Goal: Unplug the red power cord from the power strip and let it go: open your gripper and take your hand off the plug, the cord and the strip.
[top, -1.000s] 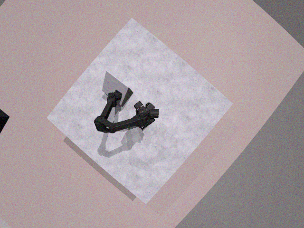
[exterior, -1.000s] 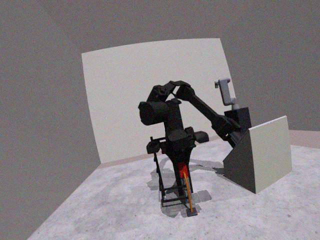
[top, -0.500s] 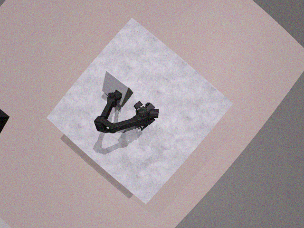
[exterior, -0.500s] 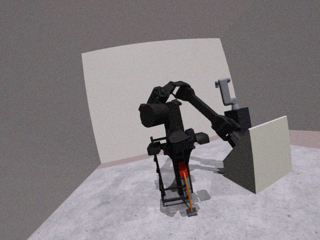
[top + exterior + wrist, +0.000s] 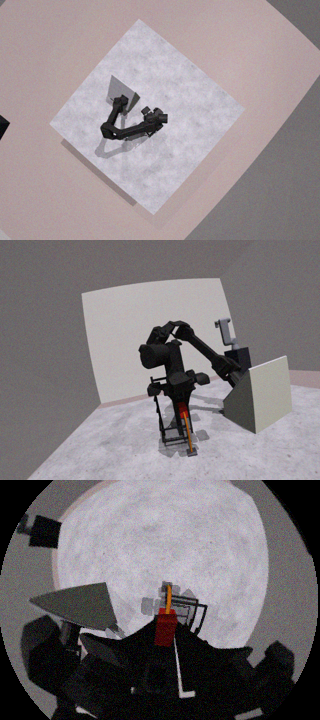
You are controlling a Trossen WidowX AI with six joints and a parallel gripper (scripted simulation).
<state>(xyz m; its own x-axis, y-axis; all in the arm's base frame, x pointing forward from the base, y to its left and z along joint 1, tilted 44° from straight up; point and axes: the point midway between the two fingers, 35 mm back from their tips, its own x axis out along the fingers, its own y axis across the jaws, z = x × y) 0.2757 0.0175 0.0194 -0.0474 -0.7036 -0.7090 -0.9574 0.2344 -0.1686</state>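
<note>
Holding: small red block-shaped plug (image 5: 183, 406) pinched between my black parallel-jaw gripper (image 5: 182, 405), above the grey table (image 5: 258, 457).
Cord: thin orange-red cord (image 5: 188, 432) runs down to a small dark base (image 5: 192, 452).
Handling: plug seems light, rigid; its flat sides give the best hold.
Strip: hidden.

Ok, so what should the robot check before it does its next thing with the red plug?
1. Gripper shut on the red plug: ok, the dark fingers sit on both sides of it.
2. Plug out of the power strip: cannot tell, no strip or socket can be made out in any view.
3. Orange cord free to follow: ok, it runs straight down to a small grey block on the table.
4. Black wire frame beside the cord: cannot tell whether it touches the cord.
5. Slanted panel out of the way: ok, it stands off to one side.
6. Gripper let go: not ok, not yet.
</note>
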